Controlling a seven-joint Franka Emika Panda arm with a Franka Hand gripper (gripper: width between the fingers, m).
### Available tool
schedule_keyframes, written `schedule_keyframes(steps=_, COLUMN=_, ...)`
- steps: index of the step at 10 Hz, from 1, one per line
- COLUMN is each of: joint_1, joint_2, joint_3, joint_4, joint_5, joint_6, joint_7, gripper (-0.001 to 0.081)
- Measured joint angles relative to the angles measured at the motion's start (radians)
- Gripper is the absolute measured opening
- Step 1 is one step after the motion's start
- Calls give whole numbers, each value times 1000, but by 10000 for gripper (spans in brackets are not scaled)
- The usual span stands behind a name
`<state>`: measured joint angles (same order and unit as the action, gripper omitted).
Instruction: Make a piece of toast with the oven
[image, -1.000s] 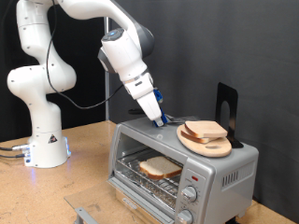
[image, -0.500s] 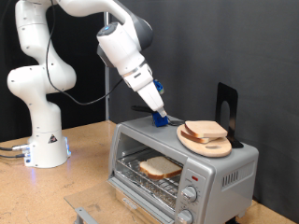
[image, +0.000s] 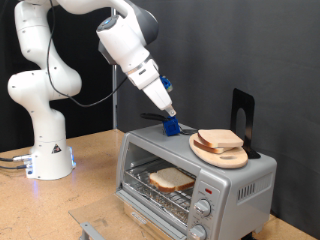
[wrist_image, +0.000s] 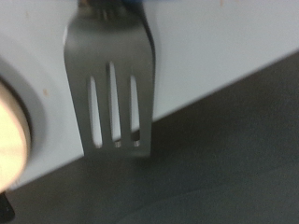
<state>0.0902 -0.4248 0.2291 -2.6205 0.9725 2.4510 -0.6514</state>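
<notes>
gripper (image: 171, 126) open above a slotted spatula (wrist_image: 109, 86), hovering just above the oven (image: 196, 175) top's rear edge, bread board (image: 219, 152) beside the jaws, toast (image: 171, 179) on the rack below, no readable labels

What I can't see well

My wrist view is all blurry, and the spatula (wrist_image: 110, 89) handle is cut off at the edge. In the exterior view, the gripper (image: 171, 124) is too small to tell if it's open. The oven (image: 197, 178) door runs off the picture's bottom.
</notes>
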Motion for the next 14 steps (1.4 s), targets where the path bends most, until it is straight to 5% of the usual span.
schedule_keyframes(steps=6, joint_1=-50, joint_2=-133, joint_3=-254, joint_4=-99, joint_5=-7, joint_6=-248, joint_7=-214, gripper=808)
schedule_keyframes(steps=11, joint_1=-184, joint_2=-209, joint_3=-355, joint_4=-145, joint_5=-193, joint_6=-353, joint_7=-236, gripper=808)
schedule_keyframes(steps=13, joint_1=-202, joint_2=-221, joint_3=-373, joint_4=-151, joint_5=-210, joint_6=-382, joint_7=-249, gripper=808)
schedule_keyframes(steps=14, joint_1=-204, joint_2=-208, joint_3=-375, joint_4=-138, joint_5=-234, joint_6=-473, joint_7=-180, gripper=808)
